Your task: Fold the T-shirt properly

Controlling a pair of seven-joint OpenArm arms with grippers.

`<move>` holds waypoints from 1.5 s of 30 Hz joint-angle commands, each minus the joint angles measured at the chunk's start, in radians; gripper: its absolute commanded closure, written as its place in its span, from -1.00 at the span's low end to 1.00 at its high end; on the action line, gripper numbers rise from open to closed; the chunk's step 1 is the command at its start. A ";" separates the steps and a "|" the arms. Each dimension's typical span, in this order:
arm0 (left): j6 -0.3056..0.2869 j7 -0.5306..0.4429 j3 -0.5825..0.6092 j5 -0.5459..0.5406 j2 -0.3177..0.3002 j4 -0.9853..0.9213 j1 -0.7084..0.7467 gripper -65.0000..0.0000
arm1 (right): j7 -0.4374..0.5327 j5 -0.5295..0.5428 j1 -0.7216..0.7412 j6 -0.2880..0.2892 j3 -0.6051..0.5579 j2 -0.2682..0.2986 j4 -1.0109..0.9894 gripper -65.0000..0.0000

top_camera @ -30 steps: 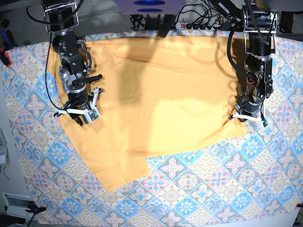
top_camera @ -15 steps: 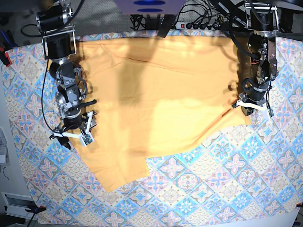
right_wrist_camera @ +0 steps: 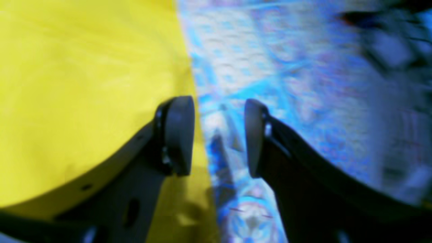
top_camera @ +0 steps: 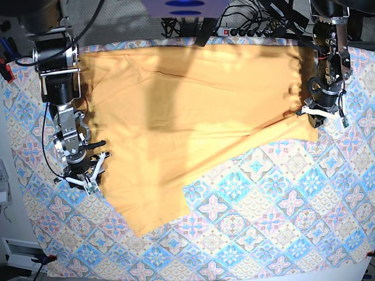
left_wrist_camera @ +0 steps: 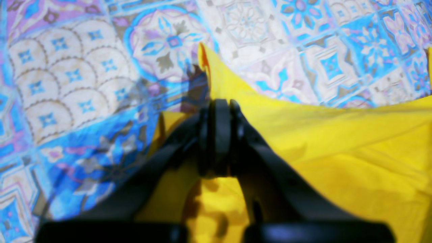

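The pale yellow-orange T-shirt (top_camera: 187,117) lies spread on the blue-pink patterned tablecloth (top_camera: 263,222), with one flap reaching toward the front (top_camera: 146,211). At the shirt's right edge, my left gripper (top_camera: 321,115) is shut on the cloth. The left wrist view shows its fingertips (left_wrist_camera: 217,111) pinching a raised fold of the shirt (left_wrist_camera: 337,152). At the shirt's left edge my right gripper (top_camera: 82,180) is open. In the right wrist view this gripper (right_wrist_camera: 217,135) straddles the shirt's (right_wrist_camera: 84,84) edge, one finger over yellow cloth and the other over tablecloth, holding nothing.
A power strip with cables (top_camera: 246,29) runs along the table's back edge. A red clamp (top_camera: 6,73) grips the cloth at the far left, another (top_camera: 47,257) at the front left corner. Bare tablecloth covers the front and right of the table.
My left gripper has moved back and outward, dragging the shirt's right corner with it. My right gripper has let go of the cloth, opened and slid forward to the shirt's left edge.
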 commanded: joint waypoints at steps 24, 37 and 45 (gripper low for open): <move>-0.008 -0.029 0.000 0.113 -0.073 0.028 0.072 1.00 | 0.016 0.088 0.088 0.135 -0.006 0.039 -0.031 0.13; -0.008 -0.031 0.023 0.184 -0.090 0.031 0.087 1.00 | 0.039 0.086 0.090 0.239 -0.004 0.007 -0.123 0.14; -0.008 -0.031 0.022 0.181 -0.070 0.034 0.089 1.00 | 0.085 0.086 0.136 0.239 -0.004 0.004 -0.221 0.14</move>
